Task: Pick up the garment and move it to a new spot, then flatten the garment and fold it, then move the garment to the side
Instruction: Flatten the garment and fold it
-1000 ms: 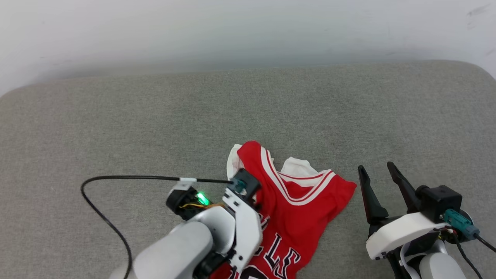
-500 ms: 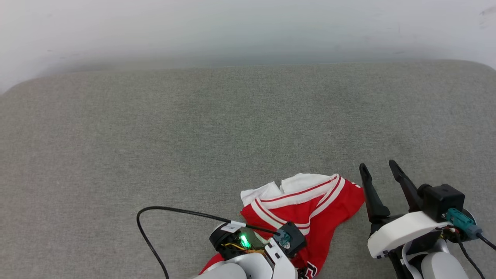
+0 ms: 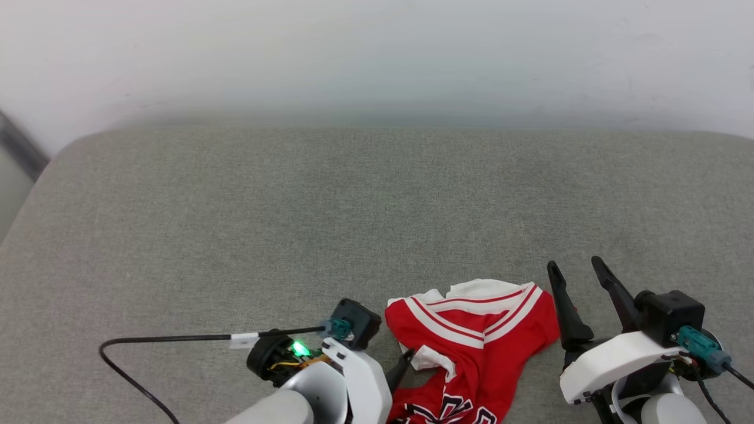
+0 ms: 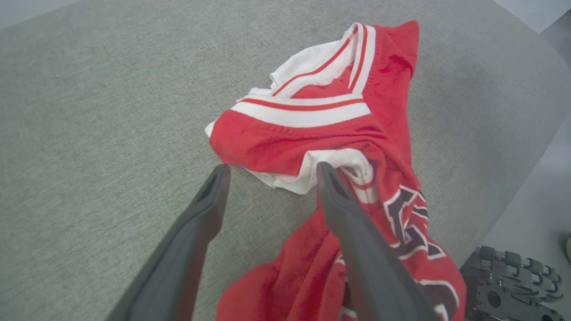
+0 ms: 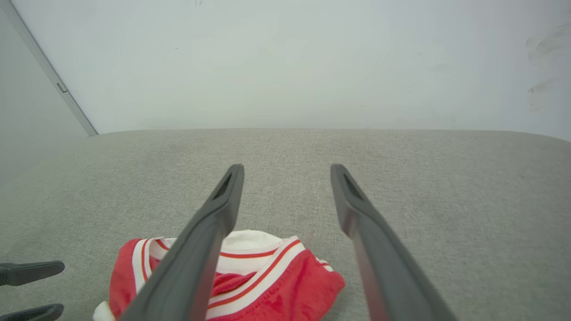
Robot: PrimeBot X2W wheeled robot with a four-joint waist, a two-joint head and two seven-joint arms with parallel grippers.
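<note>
Head view: the garment (image 3: 471, 330) lies crumpled on the grey fabric-topped desk (image 3: 235, 235), near the front edge at about 5 o'clock of the frame. The red body faces up, and the white-striped collar trim sits toward 12 o'clock. Black lettering with white outline runs off the frame at 6 o'clock. A white sleeve fold shows at the garment's 8 o'clock side.

Left gripper (image 4: 272, 168): jaws wide, nothing clamped between them. In the left wrist view one finger tip touches the white sleeve fold, while the other tip rests over bare desk just beside the cloth. In the head view this gripper sits at the garment's 8 o'clock. A black cable (image 3: 177, 338) loops from its wrist toward 9 o'clock, and a green light (image 3: 300, 348) is lit.

Right gripper (image 3: 574, 264): jaws wide and empty, fingers pointing to 12 o'clock. It stands just beside the garment's 3 o'clock edge; contact cannot be told.

A pale wall (image 3: 377, 53) rises behind the desk at 12 o'clock.
</note>
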